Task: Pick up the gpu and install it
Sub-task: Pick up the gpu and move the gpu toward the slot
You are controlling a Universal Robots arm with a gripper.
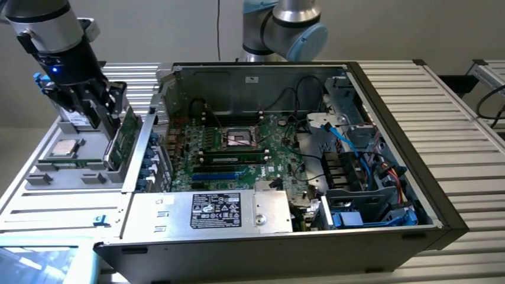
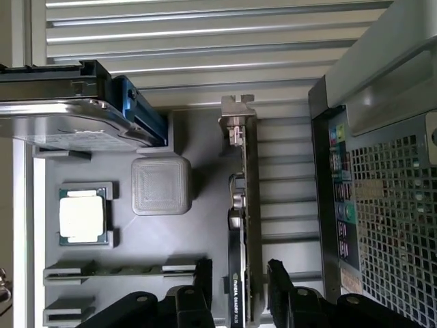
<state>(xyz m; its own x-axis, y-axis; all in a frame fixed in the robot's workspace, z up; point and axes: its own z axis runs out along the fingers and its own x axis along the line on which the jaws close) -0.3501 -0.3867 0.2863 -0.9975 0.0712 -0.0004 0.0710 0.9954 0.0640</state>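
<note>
We judged the pick-up step to be in hand, with nothing yet gripped. The claw (image 2: 239, 273) had its fingers (image 2: 202, 280) apart, one on each side of the gpu (image 2: 240, 205), which stood on edge in the grey tray (image 2: 143, 236). Closing would call for the pads to meet the card's flat faces squarely. The arm hung wrist-down over the tray, at the exterior view's left of the open computer case (image 1: 394, 195) on the counter (image 1: 457, 106).

We see soft, even light over the ribbed pale metal desk (image 2: 205, 41), its slats streaked with glare. The silver square processor chip (image 2: 82, 217) burns white, while shadow pools deep inside the open black computer case (image 1: 276, 254).
</note>
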